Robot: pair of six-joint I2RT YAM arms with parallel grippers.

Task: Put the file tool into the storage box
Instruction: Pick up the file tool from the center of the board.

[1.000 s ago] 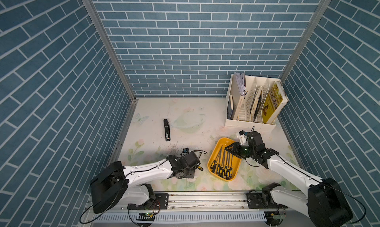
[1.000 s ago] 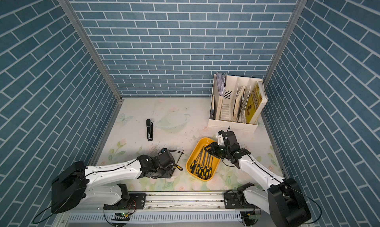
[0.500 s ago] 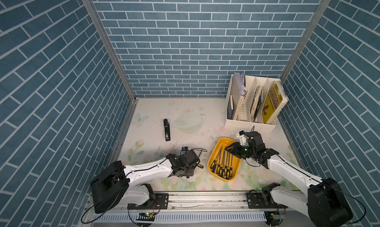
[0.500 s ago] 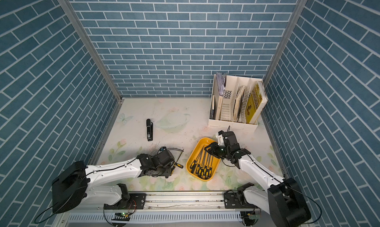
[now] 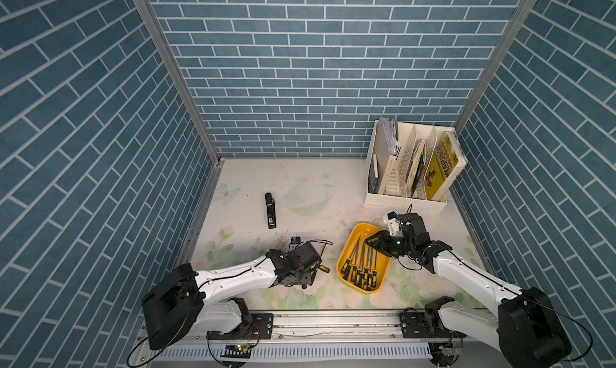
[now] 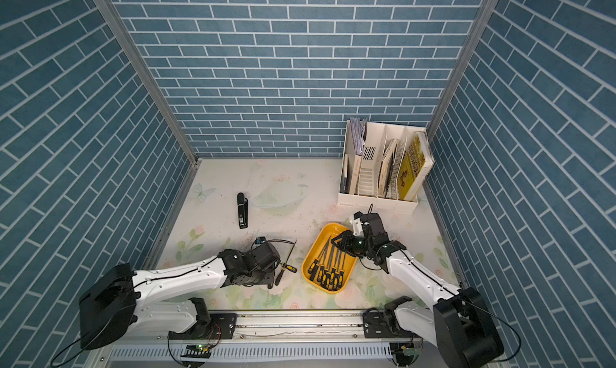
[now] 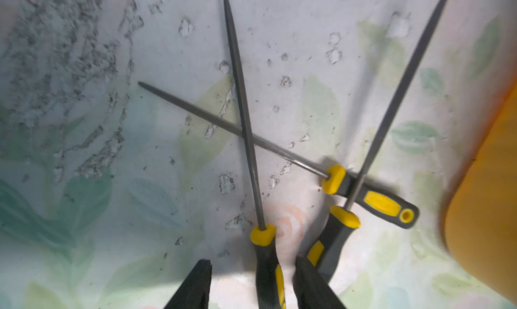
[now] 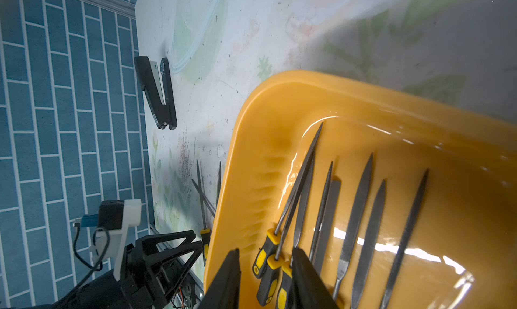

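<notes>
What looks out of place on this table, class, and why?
Three files lie crossed over one another on the floral mat, beside the yellow storage box rather than in it, where the other files lie roughly side by side. The mat's print is also scraped grey near them.

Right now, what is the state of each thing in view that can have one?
Shallow yellow-orange plastic tray: on the mat, partly filled.
Black-and-yellow-handled metal files in it: lying side by side.
Three loose files: crossed on the mat, outside the tray.
Left gripper: open, jaws straddling one loose file's handle.
Right gripper: open, above the tray's files.
Black stapler: lying on the mat, untouched.
White divided rack: upright, holding books.
</notes>
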